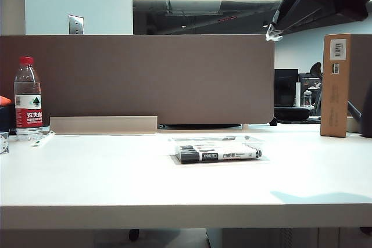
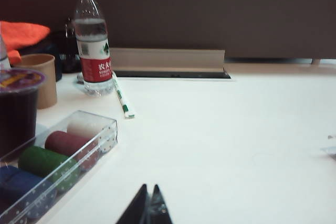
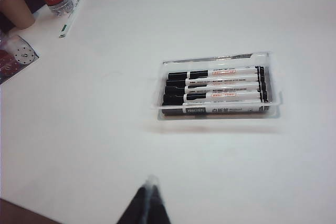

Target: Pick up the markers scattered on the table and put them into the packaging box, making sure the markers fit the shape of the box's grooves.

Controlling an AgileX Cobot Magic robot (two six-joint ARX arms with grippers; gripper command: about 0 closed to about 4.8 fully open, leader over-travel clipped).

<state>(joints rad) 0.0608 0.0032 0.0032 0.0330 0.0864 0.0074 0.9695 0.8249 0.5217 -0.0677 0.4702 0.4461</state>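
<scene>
- Nearest the left wrist camera, the left gripper [image 2: 150, 205] shows its two dark fingertips pressed together with nothing between them, low over the bare white table [image 2: 220, 145].
- Off to one side of this pincer, close by, lies a clear case of poker chips [image 2: 63, 163], with a dark sealed cup [image 2: 18, 108] and a brown paper cup [image 2: 43, 77] past it.
- Farther ahead of the left pincer stands a water bottle [image 2: 93, 40], a green-and-white pen [image 2: 123, 98] lying just beside its base.
- In the exterior view the bottle stands at the far left, the packaging box [image 1: 216, 142] near the middle, a tall cardboard box [image 1: 336, 85] at the right.
- High at the upper right of that view hangs the right gripper [image 1: 273, 33], also closed and empty.
- Ahead of and below the right gripper [image 3: 147, 200], well apart from it, sits the packaging box [image 3: 218, 59] with the markers [image 3: 215, 90] lying side by side inside, black caps all at one end.
- Whether each marker sits fully down in its groove cannot be told.
</scene>
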